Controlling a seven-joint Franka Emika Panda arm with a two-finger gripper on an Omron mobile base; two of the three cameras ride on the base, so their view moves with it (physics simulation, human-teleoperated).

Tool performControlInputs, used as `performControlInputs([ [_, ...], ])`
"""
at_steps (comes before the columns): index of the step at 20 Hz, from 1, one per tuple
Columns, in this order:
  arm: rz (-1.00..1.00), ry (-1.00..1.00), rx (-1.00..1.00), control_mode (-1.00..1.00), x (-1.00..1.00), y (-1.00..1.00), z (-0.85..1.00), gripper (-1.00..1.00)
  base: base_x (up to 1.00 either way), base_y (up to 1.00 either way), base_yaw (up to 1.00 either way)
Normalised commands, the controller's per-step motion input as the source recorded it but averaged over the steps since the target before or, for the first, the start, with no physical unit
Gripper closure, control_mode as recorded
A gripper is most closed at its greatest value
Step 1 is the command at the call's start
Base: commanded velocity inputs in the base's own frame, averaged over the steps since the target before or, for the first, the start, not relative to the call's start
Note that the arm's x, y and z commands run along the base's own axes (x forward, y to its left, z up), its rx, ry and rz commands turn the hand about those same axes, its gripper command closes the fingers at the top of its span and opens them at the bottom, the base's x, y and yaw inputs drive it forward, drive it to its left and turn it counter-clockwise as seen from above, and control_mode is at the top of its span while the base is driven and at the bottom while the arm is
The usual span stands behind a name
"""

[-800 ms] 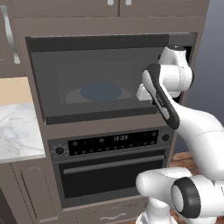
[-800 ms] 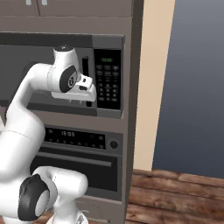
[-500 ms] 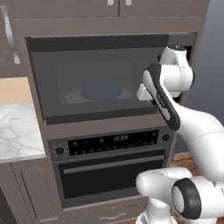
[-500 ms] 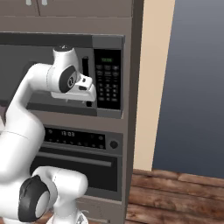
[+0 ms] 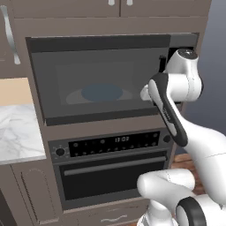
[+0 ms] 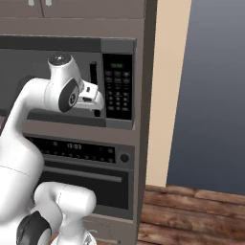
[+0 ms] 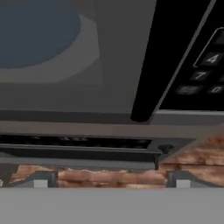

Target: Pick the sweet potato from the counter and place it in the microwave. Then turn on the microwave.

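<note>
The microwave (image 5: pixel 101 75) has its dark glass door shut, and a round blue plate (image 5: pixel 101 92) shows dimly through the glass. My gripper (image 6: pixel 97 109) hovers just in front of the door's right side, beside the black keypad (image 6: pixel 118 88). In the hand view the gripper (image 7: pixel 111 179) is open with nothing between its fingertips (image 7: pixel 41 179). It looks at the black door handle (image 7: pixel 175 57), with the keypad (image 7: pixel 205 74) right of it and the plate (image 7: pixel 35 30) at upper left. The sweet potato is out of view. The white marble counter (image 5: pixel 17 132) lies at the left.
An oven (image 5: pixel 110 145) with a clock display and knobs sits directly under the microwave. Brown cabinets surround both. A beige wall edge (image 6: pixel 167 95) and a wooden floor (image 6: pixel 191 215) lie to the right.
</note>
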Motion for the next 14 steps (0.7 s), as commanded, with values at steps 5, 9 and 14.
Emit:
performControlInputs([
  [5,-0.02,-0.08,0.0,-1.0,0.09,-0.05,0.18,-1.0,0.0,0.0,0.0],
  [9,0.0,0.0,0.0,-1.0,0.22,-0.07,0.15,-1.0,0.0,0.0,0.0],
  [14,0.0,0.04,0.0,-1.0,0.3,-0.11,0.07,-1.0,0.0,0.0,0.0],
])
